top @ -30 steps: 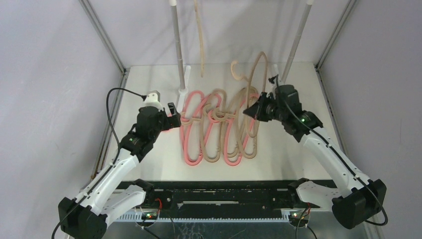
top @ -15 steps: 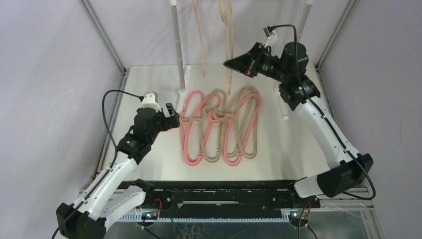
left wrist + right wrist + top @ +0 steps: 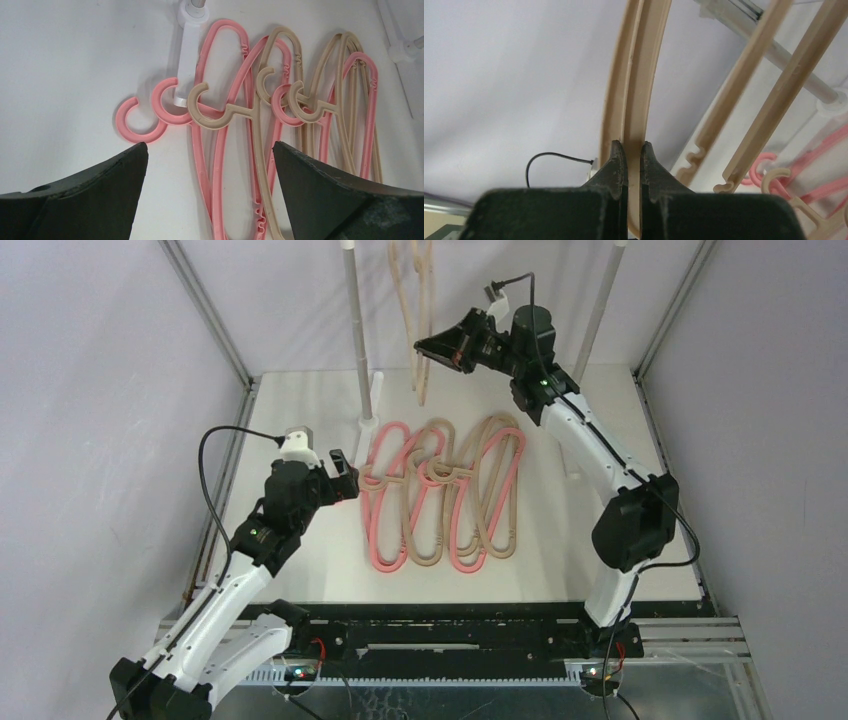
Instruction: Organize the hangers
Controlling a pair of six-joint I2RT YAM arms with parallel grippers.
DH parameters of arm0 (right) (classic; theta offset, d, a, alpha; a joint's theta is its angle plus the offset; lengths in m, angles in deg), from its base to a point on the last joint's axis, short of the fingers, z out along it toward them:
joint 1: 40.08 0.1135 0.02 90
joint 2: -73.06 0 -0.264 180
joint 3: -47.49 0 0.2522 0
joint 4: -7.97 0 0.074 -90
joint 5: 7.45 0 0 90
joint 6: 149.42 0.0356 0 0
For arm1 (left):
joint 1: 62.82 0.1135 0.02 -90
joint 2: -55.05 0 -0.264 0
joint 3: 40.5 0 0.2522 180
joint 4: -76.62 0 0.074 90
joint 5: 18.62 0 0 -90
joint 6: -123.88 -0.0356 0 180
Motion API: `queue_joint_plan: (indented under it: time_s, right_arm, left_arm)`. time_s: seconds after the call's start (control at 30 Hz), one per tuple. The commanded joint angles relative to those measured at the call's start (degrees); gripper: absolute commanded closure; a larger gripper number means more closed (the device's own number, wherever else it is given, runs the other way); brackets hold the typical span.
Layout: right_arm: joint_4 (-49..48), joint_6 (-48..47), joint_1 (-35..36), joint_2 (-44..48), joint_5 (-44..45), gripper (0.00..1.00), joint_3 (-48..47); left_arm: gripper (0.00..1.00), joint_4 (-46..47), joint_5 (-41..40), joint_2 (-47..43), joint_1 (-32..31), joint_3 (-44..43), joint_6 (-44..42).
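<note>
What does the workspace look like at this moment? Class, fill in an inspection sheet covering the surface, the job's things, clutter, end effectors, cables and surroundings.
Surface: white table, flat.
Job's things: pink and beige hanger heap overlapping mid-table; held beige hanger upright in the air beside a second beige hanger; their tops are out of frame.
Clutter: nothing seen.
End effectors: left end effector open, facing the heap's hooks; right end effector shut on the held beige hanger.
Cables: black cable loops off the left wrist; another cable sits at the right wrist.
Surroundings: grey rack poles at the back, lilac walls.
</note>
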Motion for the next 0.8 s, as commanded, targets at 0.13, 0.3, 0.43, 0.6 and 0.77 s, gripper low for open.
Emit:
queue_joint_plan:
  time_s: [0.13,0.3,0.43,0.6,0.77]
  right_arm:
    - [-8.1,3.7,0.8,-3.8,2.2,1.00,-9.2]
    - [-6.2,4.7,0.6,-7.3,2.4,1.00,-11.4]
    - [-5.3,5.7,0.3,-9.7,2.1,1.00,-11.9]
    - [-4.6,5.7,0.3,-11.7,2.1,1.00,-12.9]
    - [-3.5,5.5,0.2,-12.4,1.8,0.88,-12.3]
  left_arm:
    - [0.01,1.1,-0.1,-1.4,-0.3,0.8,0.3]
    - [0.01,1.1,-0.5,-1.5,-0.3,0.7,0.2]
    - [0.01,1.2,-0.5,-1.1,-0.3,0.7,0.3]
    - [0.01,1.3,-0.4,-0.3,-0.3,0.5,0.2]
    - [0.01,1.3,-0.6,0.1,-0.3,0.5,0.1]
